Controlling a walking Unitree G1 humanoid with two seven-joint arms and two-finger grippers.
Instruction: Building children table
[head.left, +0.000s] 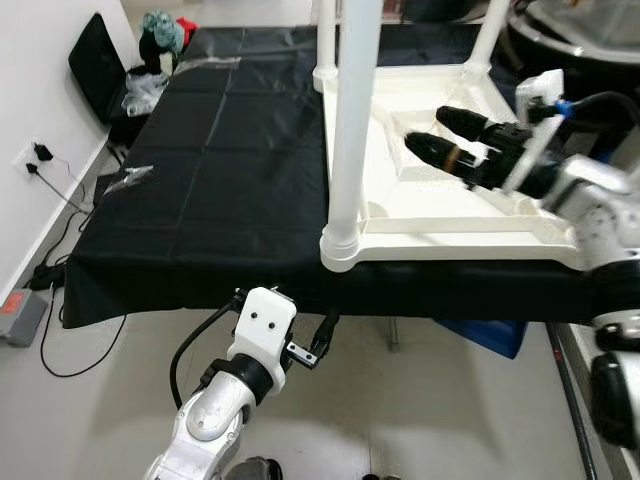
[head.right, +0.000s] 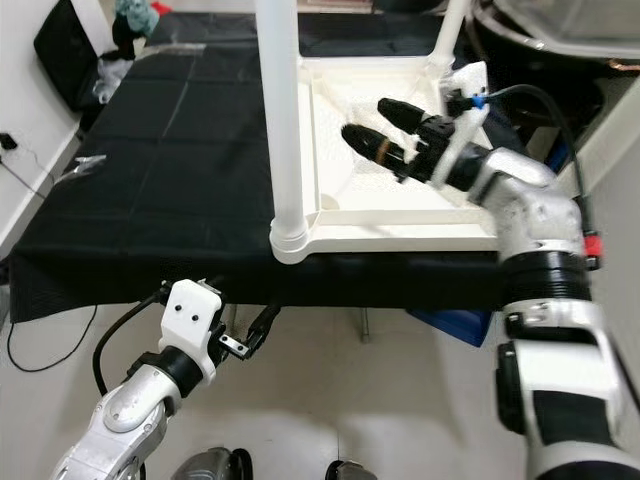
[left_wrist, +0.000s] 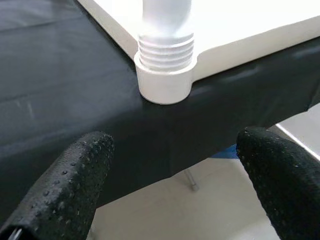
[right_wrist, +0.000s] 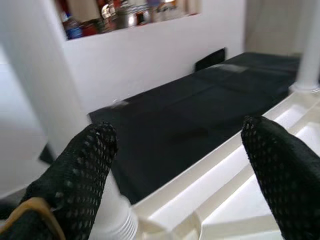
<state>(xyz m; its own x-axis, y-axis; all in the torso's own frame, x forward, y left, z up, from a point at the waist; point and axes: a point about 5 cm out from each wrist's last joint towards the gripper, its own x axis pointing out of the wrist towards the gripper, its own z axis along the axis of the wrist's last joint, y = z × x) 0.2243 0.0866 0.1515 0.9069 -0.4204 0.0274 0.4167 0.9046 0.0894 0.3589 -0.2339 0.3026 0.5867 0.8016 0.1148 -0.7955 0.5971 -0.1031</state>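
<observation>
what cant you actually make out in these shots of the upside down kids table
- Near leg: its top is cut off by the upper edge of the eye views.
- Tabletop: its right corner is hidden behind the right claw and arm.
- Left claw: its fingers point under the cloth's edge in the left eye view.
- Shelf items in the right wrist view: too blurred.

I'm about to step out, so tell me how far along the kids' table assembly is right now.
Partly built. The white plastic tabletop lies upside down on the black cloth-covered table, with white round legs standing in at least three corner sockets, including the near one. The right gripper hovers open above the underside, holding nothing; the left gripper is open below the table edge. Still left: any remaining leg, then flipping it.
</observation>
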